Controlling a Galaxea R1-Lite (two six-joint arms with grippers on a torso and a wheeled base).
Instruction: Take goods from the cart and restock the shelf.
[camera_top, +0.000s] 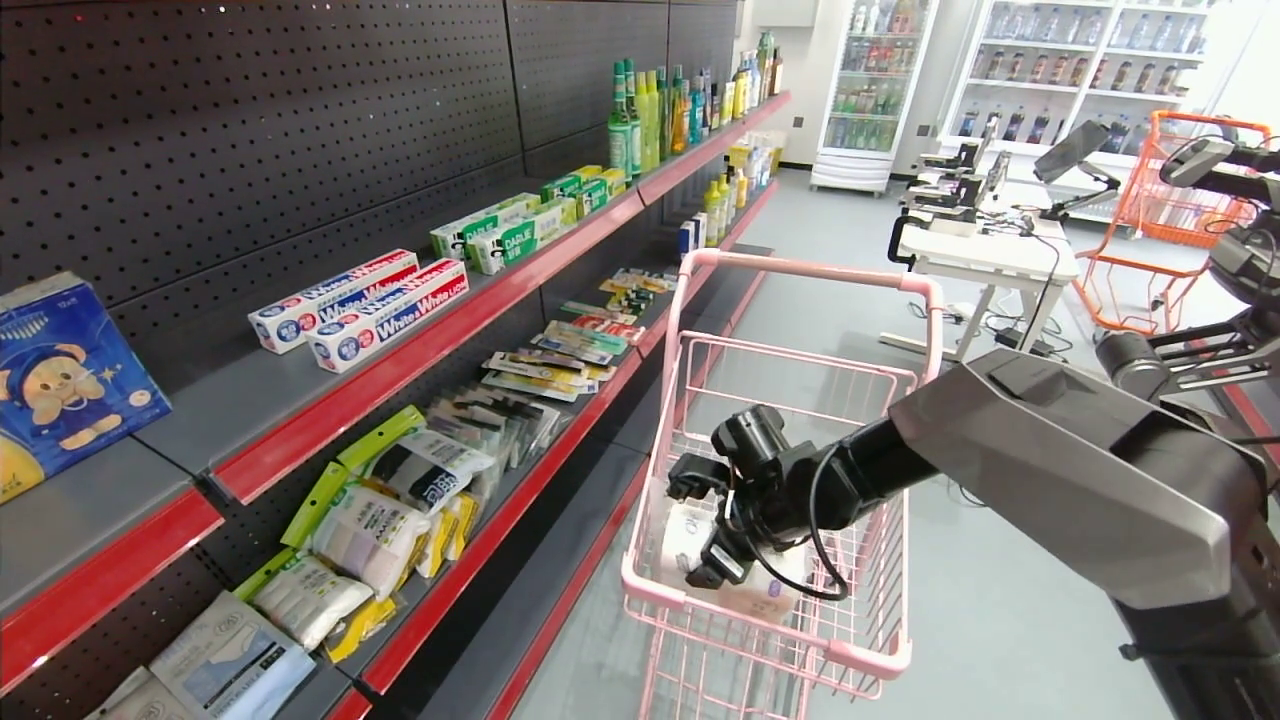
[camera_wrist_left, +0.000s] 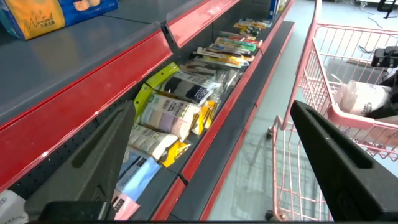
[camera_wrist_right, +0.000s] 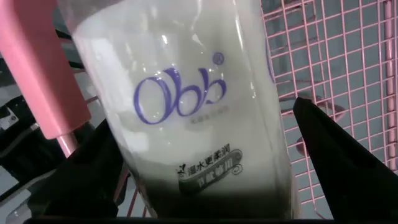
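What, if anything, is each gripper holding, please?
Left gripper holds nothing. Right gripper flanks the white pack at its sides; it is open and not gripping it.

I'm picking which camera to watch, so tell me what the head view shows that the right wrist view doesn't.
Only the head view: the shelf with toothpaste boxes and green bottles, and the right hand in the pink cart. Only the right wrist view: blue lettering on the white pack, close up between the open fingers. Both: the pink cart's wire and the white pack.
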